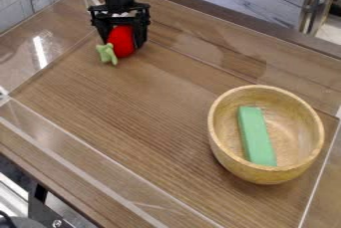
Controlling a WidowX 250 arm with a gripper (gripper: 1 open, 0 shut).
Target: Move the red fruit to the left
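Note:
The red fruit (pixel 122 42) lies on the wooden table at the far left, its light green leafy stem (pixel 107 56) sticking out toward the lower left and touching the tabletop. My black gripper (pixel 120 33) points down right over it. Its fingers (pixel 96 23) straddle the fruit on both sides, standing a little wider than it, so the gripper looks open. The gripper body hides the fruit's top.
A wooden bowl (pixel 268 175) at the near right holds a green rectangular block (pixel 256 135). A clear raised rim (pixel 54 137) runs along the table's left and front edges. A chair or table leg (pixel 310 13) stands behind the far right corner.

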